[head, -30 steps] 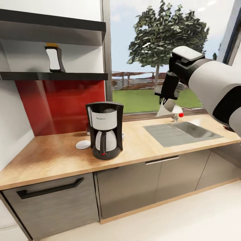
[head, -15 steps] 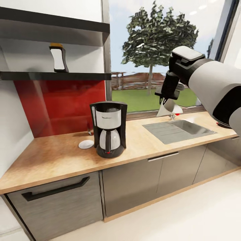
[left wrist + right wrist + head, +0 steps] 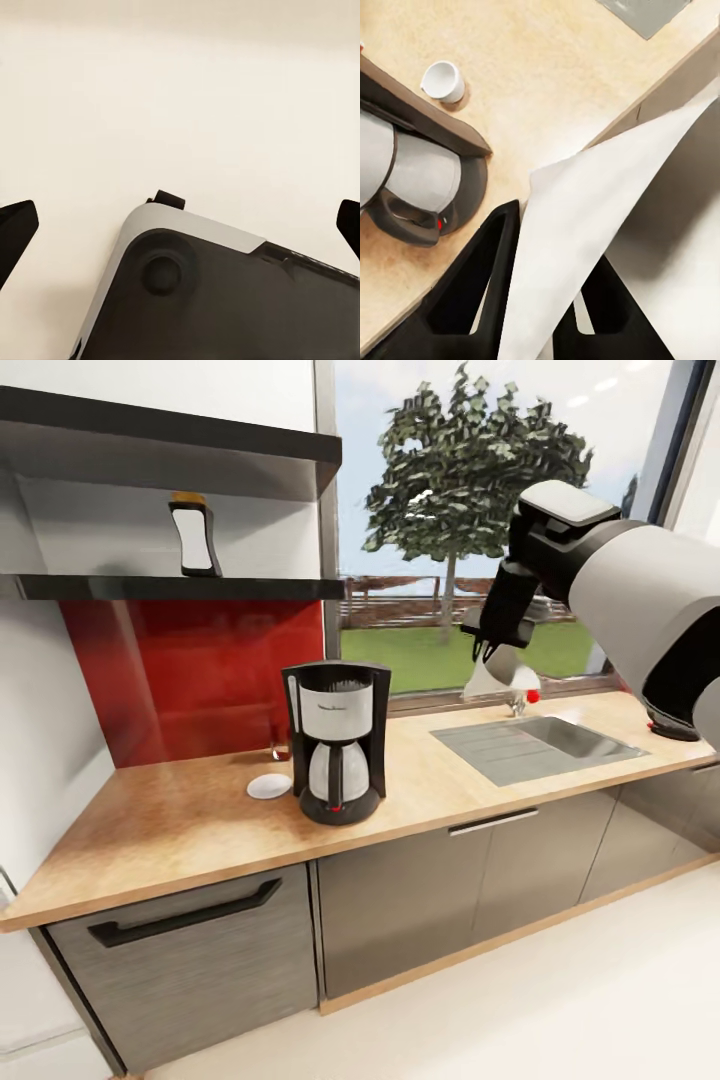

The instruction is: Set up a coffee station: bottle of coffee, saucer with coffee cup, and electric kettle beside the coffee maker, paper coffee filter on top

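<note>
— Closest in, the right gripper (image 3: 536, 300) has its black fingers pinched tight on the paper coffee filter (image 3: 585, 225), a plain white creased sheet fanning out past the tips. In the head view that filter (image 3: 497, 672) hangs in the air over the counter, above the sink (image 3: 540, 745).

— And the left gripper (image 3: 180, 225)?

— Fingers spread wide apart, nothing between them, over pale floor and part of the robot's own base.

— Any writing to read?

— A small dark logo on the coffee maker (image 3: 338, 755), across its silver band, too blurred to make out. The machine is black and silver with an opaque silver carafe, standing on the wooden countertop (image 3: 180, 825). Just beside it lies the white saucer (image 3: 269, 786). The wrist camera catches a small white coffee cup (image 3: 442, 81) behind the machine.

— Further back?

— The bottle of coffee (image 3: 195, 538), dark with a white label and orange cap, upright on the black shelf (image 3: 170, 587).
</note>
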Available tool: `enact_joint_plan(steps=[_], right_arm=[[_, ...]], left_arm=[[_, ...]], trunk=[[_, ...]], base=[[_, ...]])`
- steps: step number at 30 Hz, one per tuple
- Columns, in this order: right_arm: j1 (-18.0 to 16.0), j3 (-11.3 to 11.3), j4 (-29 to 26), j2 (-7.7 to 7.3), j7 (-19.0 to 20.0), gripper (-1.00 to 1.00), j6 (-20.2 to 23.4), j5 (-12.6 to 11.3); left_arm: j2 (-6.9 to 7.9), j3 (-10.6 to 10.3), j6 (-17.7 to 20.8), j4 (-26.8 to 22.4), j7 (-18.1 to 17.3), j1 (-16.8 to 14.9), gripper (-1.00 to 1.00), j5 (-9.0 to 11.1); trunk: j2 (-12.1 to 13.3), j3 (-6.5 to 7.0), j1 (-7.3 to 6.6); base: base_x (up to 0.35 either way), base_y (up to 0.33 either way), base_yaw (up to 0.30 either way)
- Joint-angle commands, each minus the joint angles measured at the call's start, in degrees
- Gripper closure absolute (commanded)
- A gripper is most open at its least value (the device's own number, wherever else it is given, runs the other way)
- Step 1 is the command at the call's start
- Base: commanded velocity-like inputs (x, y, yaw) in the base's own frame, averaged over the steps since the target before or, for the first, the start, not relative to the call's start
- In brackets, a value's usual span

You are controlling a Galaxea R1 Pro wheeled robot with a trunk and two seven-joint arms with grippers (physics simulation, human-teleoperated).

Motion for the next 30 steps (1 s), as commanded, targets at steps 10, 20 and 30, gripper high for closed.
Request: enact_joint_plan(steps=[10, 20, 30], right_arm=[[-2.6, -0.4, 0.2, 0.18, 0.7, 1.00, 0.3, 0.4], [-5.9, -0.4, 0.2, 4.87, 0.7, 1.00, 0.6, 0.5], [-6.2, -0.4, 0.3, 5.50, 0.7, 1.00, 0.6, 0.5]], left_arm=[[-0.02, 0.1, 0.0, -0.1, 0.1, 0.0, -1.00, 0.0], [-0.01, 0.1, 0.0, -0.1, 0.0, 0.0, -1.00, 0.0], [0.06, 0.1, 0.0, -0.1, 0.0, 0.0, -1.00, 0.1]], trunk=[[0.0, -0.07, 0.01], [0.0, -0.07, 0.01], [0.0, -0.07, 0.01]], base=[[-0.002, 0.002, 0.000], [0.123, 0.052, 0.000], [0.081, 0.033, 0.000]])
